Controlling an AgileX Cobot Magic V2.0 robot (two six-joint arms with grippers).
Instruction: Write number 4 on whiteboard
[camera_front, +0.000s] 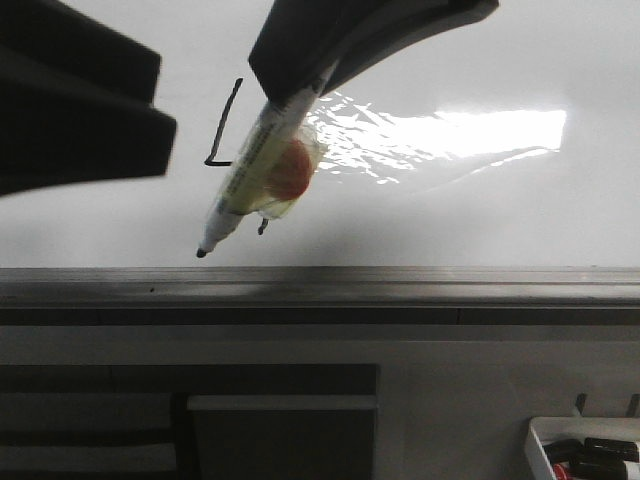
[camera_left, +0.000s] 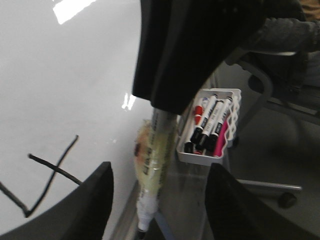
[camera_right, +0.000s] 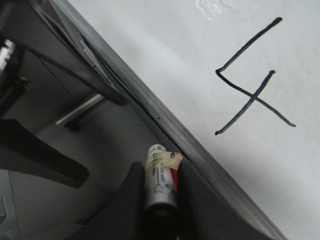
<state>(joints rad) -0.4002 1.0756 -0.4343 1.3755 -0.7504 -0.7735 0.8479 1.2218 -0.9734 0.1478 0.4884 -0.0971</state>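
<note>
The whiteboard (camera_front: 480, 210) is glossy white with glare, and a grey rail (camera_front: 400, 285) runs along its lower edge. The number 4 (camera_right: 250, 95) is drawn on it in thin black strokes; in the front view only its slanted stroke (camera_front: 230, 115) and small bits show beside the marker. My right gripper (camera_right: 161, 167) is shut on a white marker (camera_front: 255, 175) wrapped in yellowish tape, tip pointing down-left near the rail, below the 4. Contact with the board cannot be told. My left gripper (camera_left: 160, 167) hangs open and empty, left of the marker (camera_left: 155, 165).
A white tray (camera_left: 210, 127) of spare markers sits below the board, also seen low right in the front view as the tray (camera_front: 585, 450). A chair base (camera_left: 280, 190) stands on the floor beyond. Dark panels (camera_front: 280, 430) lie below the rail.
</note>
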